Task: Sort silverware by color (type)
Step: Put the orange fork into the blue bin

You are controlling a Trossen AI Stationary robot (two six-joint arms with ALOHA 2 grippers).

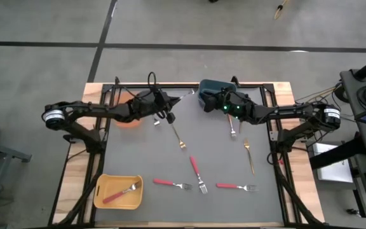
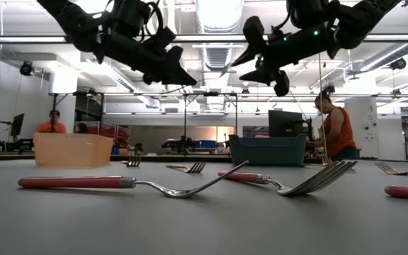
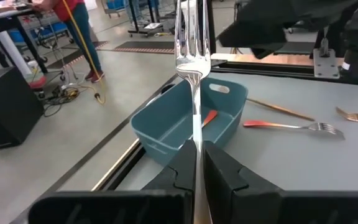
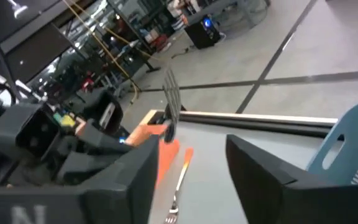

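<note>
The room was a big workshop with bright ceiling lights, and people sat or stood far behind the table. The grey table (image 1: 170, 159) had wooden edges. The left gripper (image 1: 170, 102) was up in the air near the far edge of the table, and its two fingers (image 3: 182, 168) were pressed tight on a silver fork (image 3: 192, 68) that stuck straight out with its prongs pointing away. The right gripper (image 1: 220, 102) hung in the air just by the blue-grey bin (image 1: 210, 92), and its fingers (image 4: 260, 168) were spread apart with nothing between them. An orange-handled piece lay inside that bin. An orange bin (image 1: 127, 121) sat near the far left corner under the left arm. A yellow bin (image 1: 118, 191) sat at the near left corner with a red-handled fork (image 1: 121, 193) in it. Three more red-handled forks (image 1: 197, 173) lay on the table near the front. A thin gold fork (image 1: 178, 135) lay near the middle, and another gold fork (image 1: 249, 154) lay to the right. One more fork (image 1: 233, 129) lay under the right arm, just beside the gold one.
</note>
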